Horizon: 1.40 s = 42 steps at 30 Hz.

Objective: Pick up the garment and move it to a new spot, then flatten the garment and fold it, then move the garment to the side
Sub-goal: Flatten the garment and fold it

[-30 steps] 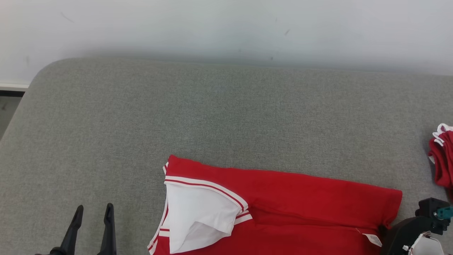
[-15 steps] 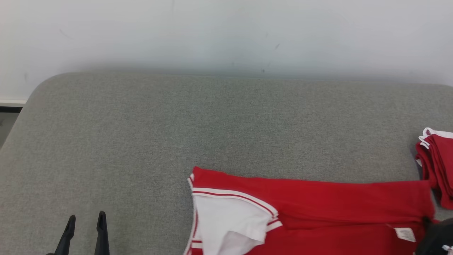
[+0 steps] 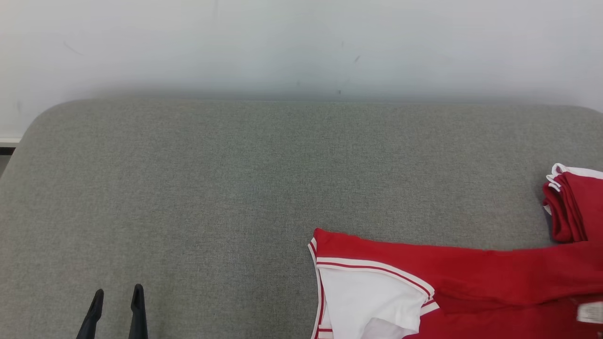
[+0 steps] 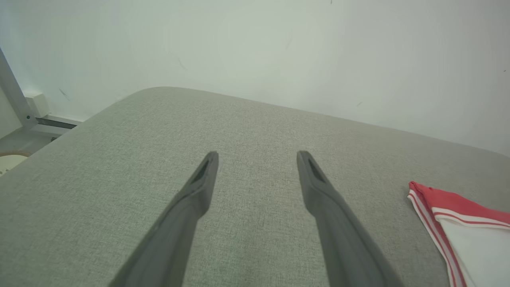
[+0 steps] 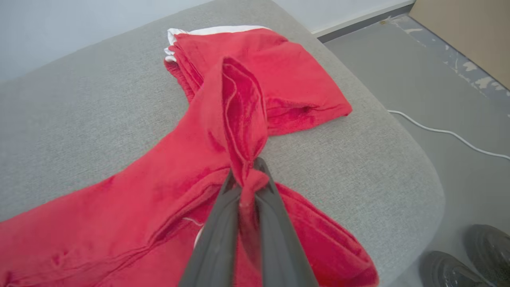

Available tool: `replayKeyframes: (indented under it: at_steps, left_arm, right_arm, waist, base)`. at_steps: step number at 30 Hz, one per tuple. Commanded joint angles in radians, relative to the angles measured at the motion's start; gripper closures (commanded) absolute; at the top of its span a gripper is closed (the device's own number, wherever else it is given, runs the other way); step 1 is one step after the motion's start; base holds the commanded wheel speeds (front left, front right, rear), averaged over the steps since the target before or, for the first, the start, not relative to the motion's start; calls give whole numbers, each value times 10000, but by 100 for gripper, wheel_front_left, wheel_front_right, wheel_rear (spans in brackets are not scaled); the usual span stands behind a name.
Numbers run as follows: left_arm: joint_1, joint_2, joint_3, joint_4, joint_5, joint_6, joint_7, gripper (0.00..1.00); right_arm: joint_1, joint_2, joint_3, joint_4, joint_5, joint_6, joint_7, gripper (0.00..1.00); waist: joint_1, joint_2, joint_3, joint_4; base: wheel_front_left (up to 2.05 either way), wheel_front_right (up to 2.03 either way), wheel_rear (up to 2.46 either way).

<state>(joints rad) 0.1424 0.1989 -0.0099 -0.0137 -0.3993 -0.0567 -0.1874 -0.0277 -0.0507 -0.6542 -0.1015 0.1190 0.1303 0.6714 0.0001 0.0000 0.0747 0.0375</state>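
The garment (image 3: 471, 273) is a red shirt with a white panel and striped trim, partly folded and partly lifted at the lower right of the grey cushioned surface (image 3: 235, 179). In the right wrist view my right gripper (image 5: 247, 171) is shut on a bunched red fold of the garment (image 5: 167, 183), lifting it off the cushion. My left gripper (image 3: 118, 290) stands open at the lower left, well apart from the cloth. In the left wrist view the left gripper (image 4: 258, 155) has nothing between its fingers, and the garment's striped corner (image 4: 458, 215) lies to its right.
A folded red garment (image 3: 574, 202) with white trim sits at the cushion's right end, just beyond the held fold (image 5: 287, 67). The white wall (image 3: 301, 42) backs the cushion. A white cable (image 5: 438, 131) and a person's shoes (image 5: 470, 259) are on the floor past the right edge.
The garment has slid to the right across the cushion, toward the folded pile. The head camera has also shifted a little. The left gripper stays open and in place.
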Motion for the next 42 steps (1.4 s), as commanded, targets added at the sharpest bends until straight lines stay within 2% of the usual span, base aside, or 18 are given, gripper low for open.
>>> replayKeyframes:
  at_steps: [1, 2, 4, 10, 21, 35, 42]
  left_arm:
    - [-32, 46, -7, -10, -29, 30, 8, 0]
    - [-71, 41, -34, 8, -55, 15, 16, 0]
    - [-83, 39, -40, 21, -71, 6, 11, 0]
    - [-166, 50, -102, 105, -135, -9, 34, 0]
    - [-226, 42, -218, 188, -228, 14, -32, 0]
    - [-278, 61, -312, 295, -315, 22, -136, 0]
    - [-428, 37, -438, 410, -312, -5, -122, 0]
  right_arm:
    - [13, 11, 229, 33, 362, 8, 72, 100]
    - [-26, 3, 673, 139, 947, 8, 187, 100]
    - [46, 4, 974, 196, 1140, 8, 220, 100]
    - [350, 1, 3255, 679, 2471, 8, 196, 100]
    - [124, 5, 6688, 1202, 3433, 8, -249, 100]
    - [-974, 9, 8698, 2398, 4160, 8, -770, 100]
    - [-1581, 5, 9204, 3332, 3947, 8, -1098, 100]
  waist:
    - [-1, 0, -2, -12]
    - [-1, 0, -13, -16]
    - [-1, 0, -22, -18]
    - [-1, 0, -41, 68]
    - [-1, 0, -24, 345]
    - [-1, 0, 49, 455]
    - [-1, 0, 55, 558]
  base:
    - [0, 0, 0]
    - [0, 0, 0]
    - [0, 0, 0]
    - [0, 0, 0]
    - [0, 0, 0]
    - [0, 0, 0]
    - [0, 0, 0]
